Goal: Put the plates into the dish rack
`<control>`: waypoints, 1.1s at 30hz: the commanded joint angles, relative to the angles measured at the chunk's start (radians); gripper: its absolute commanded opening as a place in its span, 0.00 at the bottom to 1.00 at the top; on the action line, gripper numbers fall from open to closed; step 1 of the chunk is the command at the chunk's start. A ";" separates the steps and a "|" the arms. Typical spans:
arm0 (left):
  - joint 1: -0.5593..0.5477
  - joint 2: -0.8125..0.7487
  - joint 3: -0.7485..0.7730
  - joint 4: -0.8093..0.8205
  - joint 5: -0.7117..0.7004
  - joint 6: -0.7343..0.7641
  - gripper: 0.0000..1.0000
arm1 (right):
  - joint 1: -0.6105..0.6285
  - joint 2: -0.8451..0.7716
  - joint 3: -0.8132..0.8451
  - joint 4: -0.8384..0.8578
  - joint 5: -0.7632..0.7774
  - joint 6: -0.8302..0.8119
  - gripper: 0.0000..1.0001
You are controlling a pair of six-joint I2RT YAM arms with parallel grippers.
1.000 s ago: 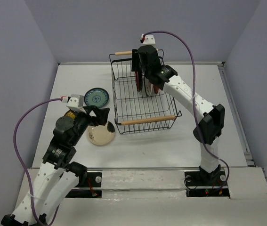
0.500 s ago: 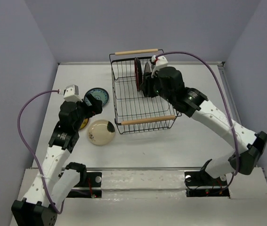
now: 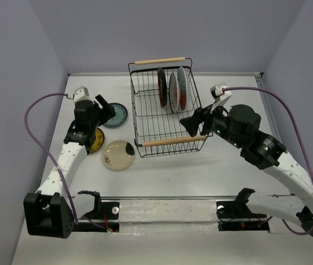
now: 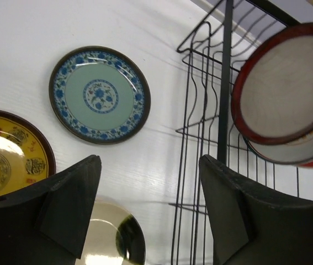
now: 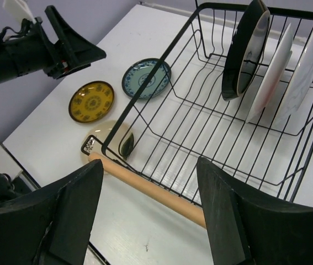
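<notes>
The right gripper [image 3: 194, 120] hangs with its jaws spread wide and nothing between them, just above the near wooden handle [image 3: 174, 141] of the dish rack [image 5: 159, 63]. Beyond it, at the far end of the rack, three plates stand on edge side by side: the dark-red-rimmed plate [image 3: 162, 87], the white-orange sunburst plate [image 3: 173, 92] and the red plate with teal floral [image 3: 182, 88]. The left gripper [image 4: 150, 221] is also spread wide and empty, held above the desk [image 3: 211, 165] with the rack's wire wall close on its right. Straight ahead of it the small teal-blue plate [image 4: 99, 95] lies flat. The yellow-brown plate [image 4: 7, 160] lies flat off its left finger, near the teal one but not touching it. The cream plate with the dark mark [image 3: 118, 154] lies flat under and behind its fingers, close to the rack's near left corner.
</notes>
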 commanded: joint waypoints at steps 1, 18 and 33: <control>0.067 0.150 0.112 0.094 -0.035 -0.005 0.82 | 0.001 -0.062 -0.014 0.008 -0.030 0.008 0.74; 0.262 0.670 0.321 0.100 0.164 0.128 0.68 | 0.001 -0.085 -0.049 0.000 -0.048 0.019 0.67; 0.269 0.851 0.384 0.092 0.232 0.141 0.53 | 0.001 -0.033 -0.023 0.007 -0.056 0.033 0.65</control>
